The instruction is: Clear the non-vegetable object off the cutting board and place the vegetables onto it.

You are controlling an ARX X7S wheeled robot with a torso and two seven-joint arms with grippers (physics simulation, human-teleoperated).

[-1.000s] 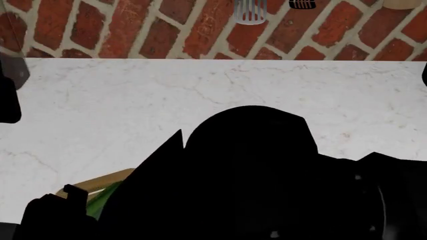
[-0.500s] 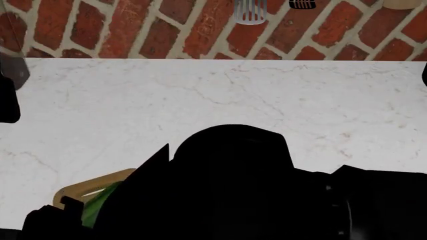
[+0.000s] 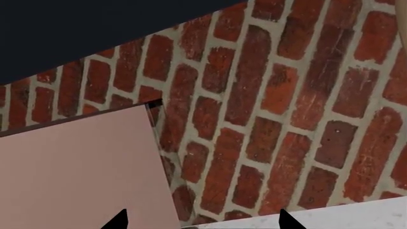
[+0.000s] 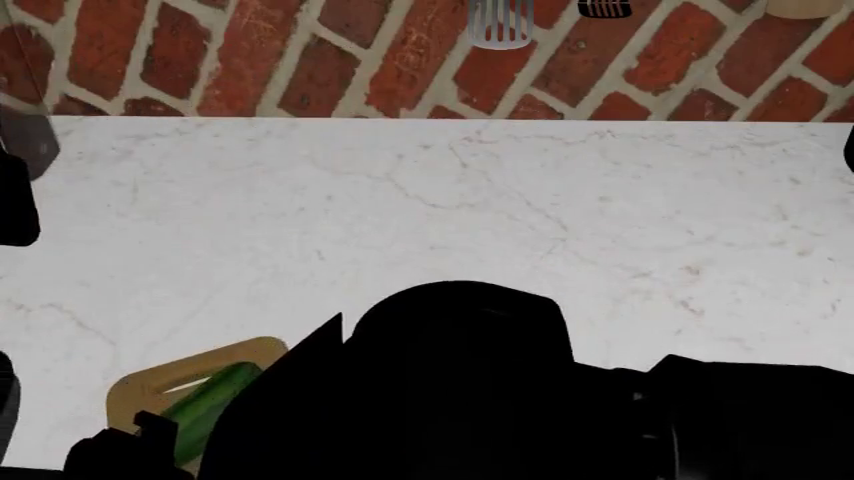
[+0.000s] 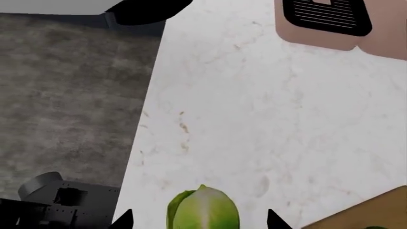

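The cutting board (image 4: 147, 382) shows at the lower left of the head view, partly hidden by my dark body. A green cucumber (image 4: 214, 398) lies on it. In the right wrist view a light-green vegetable with a pale stripe (image 5: 203, 212) lies on the marble. It sits between the wide-apart fingertips of my right gripper (image 5: 198, 220), and neither tip touches it. A corner of the board (image 5: 381, 210) is beside it. My left gripper (image 3: 202, 223) is open and empty, facing the brick wall. The garlic bulb is out of view.
The counter edge drops to grey floor (image 5: 64, 95), with my base (image 5: 57, 200) below it. A black grille on a pink panel (image 5: 327, 14) lies at the counter's far end. Utensils (image 4: 501, 25) hang on the brick wall. A pink panel (image 3: 76, 167) is beside the left gripper.
My dark body and arm have dropped lower in the head view. More of the board and the cucumber on it now shows.
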